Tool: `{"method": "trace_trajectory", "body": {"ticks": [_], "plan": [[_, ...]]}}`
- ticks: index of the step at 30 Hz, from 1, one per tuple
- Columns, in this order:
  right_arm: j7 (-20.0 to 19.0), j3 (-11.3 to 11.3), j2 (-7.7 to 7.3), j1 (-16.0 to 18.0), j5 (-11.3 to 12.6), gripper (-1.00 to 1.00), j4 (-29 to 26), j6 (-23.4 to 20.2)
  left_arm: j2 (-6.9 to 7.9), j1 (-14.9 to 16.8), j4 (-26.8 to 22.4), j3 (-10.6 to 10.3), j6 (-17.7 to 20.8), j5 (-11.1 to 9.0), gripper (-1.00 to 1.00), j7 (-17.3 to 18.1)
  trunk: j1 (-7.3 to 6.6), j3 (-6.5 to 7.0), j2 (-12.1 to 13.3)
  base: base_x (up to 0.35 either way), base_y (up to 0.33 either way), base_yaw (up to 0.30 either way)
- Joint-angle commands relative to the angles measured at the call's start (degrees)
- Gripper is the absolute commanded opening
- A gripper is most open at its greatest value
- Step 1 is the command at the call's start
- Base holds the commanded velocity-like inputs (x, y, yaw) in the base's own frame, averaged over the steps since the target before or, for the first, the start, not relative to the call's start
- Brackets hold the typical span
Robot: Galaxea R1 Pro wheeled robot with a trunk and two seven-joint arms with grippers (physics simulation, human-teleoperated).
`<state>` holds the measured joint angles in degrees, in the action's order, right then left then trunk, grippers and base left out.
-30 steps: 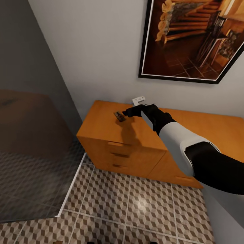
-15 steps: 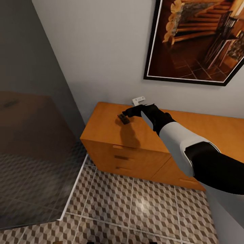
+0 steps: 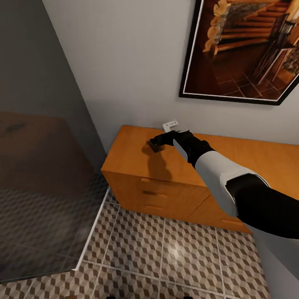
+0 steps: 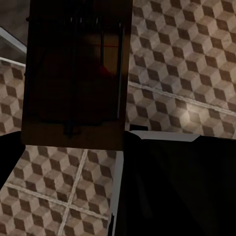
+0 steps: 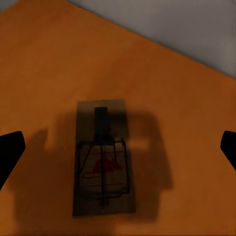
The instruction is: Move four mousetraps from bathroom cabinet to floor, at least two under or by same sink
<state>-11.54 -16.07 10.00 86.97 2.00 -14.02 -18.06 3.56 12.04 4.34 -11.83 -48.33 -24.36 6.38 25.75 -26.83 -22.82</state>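
1. On top of the cabinet (image 3: 137,155), near its left end, a mousetrap (image 5: 102,160) is lying flat; your right gripper (image 3: 160,141) is hanging just above it, fingers spread wide, one dark fingertip (image 5: 10,147) showing on each side of the trap and neither touching it.
2. Your left gripper (image 4: 73,142) is gripping a second mousetrap (image 4: 76,73) over the bathroom floor (image 4: 187,64), clamped at the slab's lower edge.
3. Bare wood is lying all round the first trap; the wall (image 3: 124,62) is standing behind it.
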Motion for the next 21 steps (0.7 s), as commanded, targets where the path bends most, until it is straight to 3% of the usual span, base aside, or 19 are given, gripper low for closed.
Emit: {"method": "trace_trajectory", "body": {"ticks": [1, 21], "plan": [[0.0, -0.1, 0.00, 0.0, 0.2, 1.00, 0.1, 0.2, -0.02, 0.1, 0.2, -0.2, -0.3, -0.4, -1.00, 0.3, 0.03, -0.08, -0.1, 0.000, 0.004, 0.000], [0.3, -0.1, 0.00, 0.0, 0.2, 1.00, 3.4, 1.6, -0.03, 0.1, 0.2, -0.2, -0.3, -0.4, -1.00, 0.3, 0.03, -0.46, -0.1, 0.000, 0.000, 0.000]]}}
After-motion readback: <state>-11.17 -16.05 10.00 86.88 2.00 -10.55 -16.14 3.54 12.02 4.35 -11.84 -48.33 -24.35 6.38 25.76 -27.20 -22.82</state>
